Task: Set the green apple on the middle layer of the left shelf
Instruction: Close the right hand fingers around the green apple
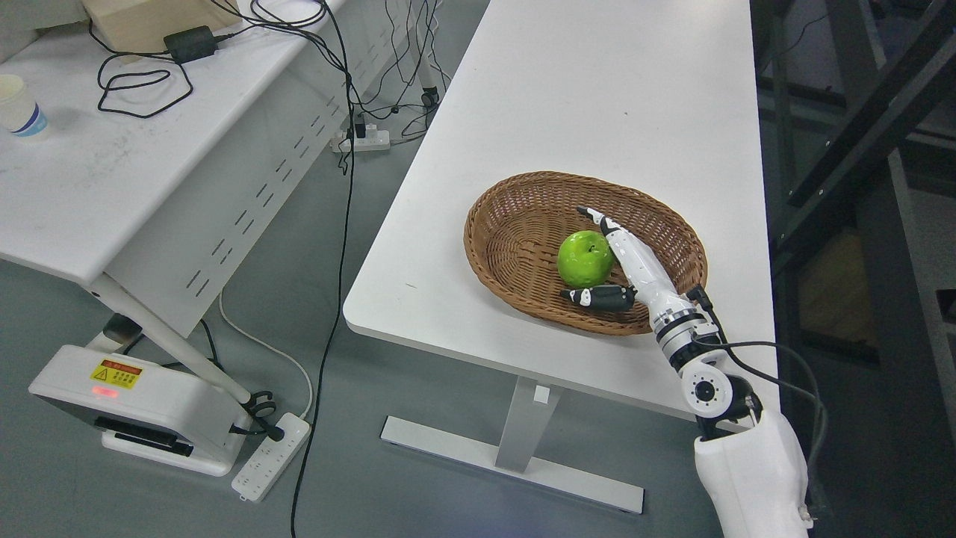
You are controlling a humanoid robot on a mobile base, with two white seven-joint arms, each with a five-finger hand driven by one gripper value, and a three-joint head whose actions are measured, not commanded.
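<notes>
Green apple point(585, 258) sits in the wicker basket point(508, 239) on the white table point(597, 90). Right hand point(624, 261) just to its right, fingers spread either side, cupping, not yet clamped. Left arm unseen.

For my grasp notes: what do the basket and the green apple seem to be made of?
Basket: woven wicker or rattan, matte brown, weave strands visible. Green apple: smooth and glossy, with bright highlights; real or plastic, I cannot tell.
</notes>
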